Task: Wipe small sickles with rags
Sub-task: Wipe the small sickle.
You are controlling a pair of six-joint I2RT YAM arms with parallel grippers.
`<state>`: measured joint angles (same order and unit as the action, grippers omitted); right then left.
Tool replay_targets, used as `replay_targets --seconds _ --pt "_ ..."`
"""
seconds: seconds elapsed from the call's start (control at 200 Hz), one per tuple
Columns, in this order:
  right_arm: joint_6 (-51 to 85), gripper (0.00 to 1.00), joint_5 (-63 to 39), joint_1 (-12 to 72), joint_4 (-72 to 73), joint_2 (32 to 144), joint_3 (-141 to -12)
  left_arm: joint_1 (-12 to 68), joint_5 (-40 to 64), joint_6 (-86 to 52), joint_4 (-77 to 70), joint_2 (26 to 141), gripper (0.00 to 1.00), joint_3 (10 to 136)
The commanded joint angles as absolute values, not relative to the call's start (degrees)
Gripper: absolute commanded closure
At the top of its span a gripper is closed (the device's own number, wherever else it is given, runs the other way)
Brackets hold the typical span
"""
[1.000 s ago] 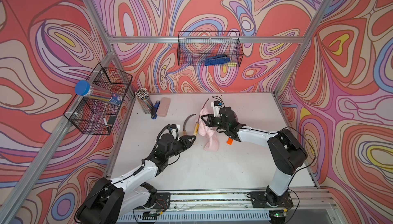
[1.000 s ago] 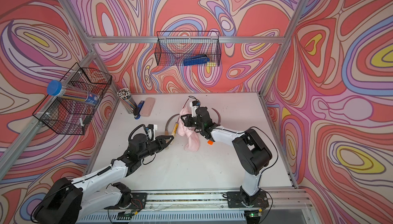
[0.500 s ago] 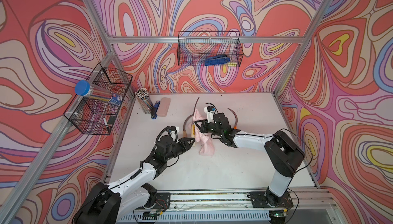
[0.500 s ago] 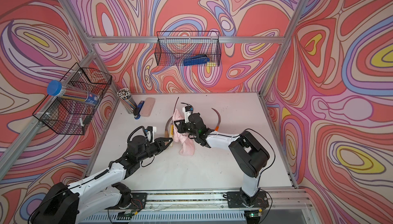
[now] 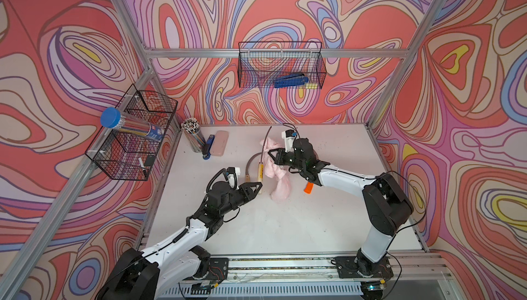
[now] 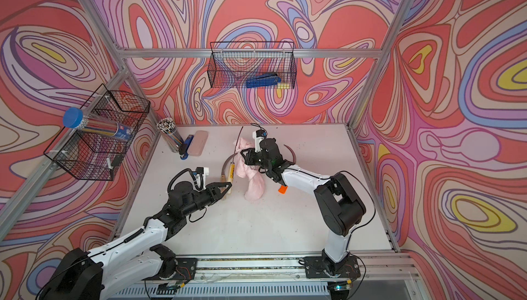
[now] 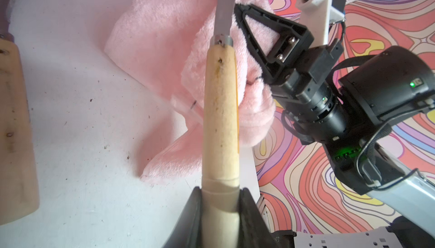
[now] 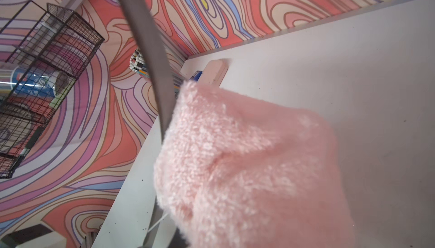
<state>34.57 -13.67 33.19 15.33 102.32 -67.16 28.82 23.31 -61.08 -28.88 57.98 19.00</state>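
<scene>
- L gripper [image 5: 258, 186] is clamped on the butt of a wood-handled sickle [image 7: 221, 117]; the blade is held up off the table [image 5: 285, 227], aimed at the back wall.
- R gripper [image 5: 272, 155] is shut on the rag [image 5: 281, 187], which is bunched vs. the blade; the rag's tail is draped onto the table.
- Risk: the handle is gripped at its very end, so w/ side push from the rag the sickle could be twisted or levered out.
- Risk: terry could be snagged on the edge & the rag dragged from the pinch.
- 2nd sickle [image 5: 247, 170] is left just beside, the orange one [image 5: 308, 188] under the R arm; either could be knocked by a wide stroke.
</scene>
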Motion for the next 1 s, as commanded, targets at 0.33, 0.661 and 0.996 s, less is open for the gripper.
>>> replay_targets --seconds 0.33,0.661,0.996 --pt "34.2 1.0 -13.1 25.4 9.6 103.5 -76.4 28.8 25.3 -60.6 -32.1 59.3 1.0 20.5" --pt "33.2 1.0 -14.7 21.9 7.2 102.2 -78.8 28.9 25.7 -60.3 -32.0 59.8 1.0 21.1" --pt "34.5 1.0 -22.7 23.2 8.4 103.4 -82.4 28.9 27.0 -60.1 -32.9 63.7 1.0 22.7"
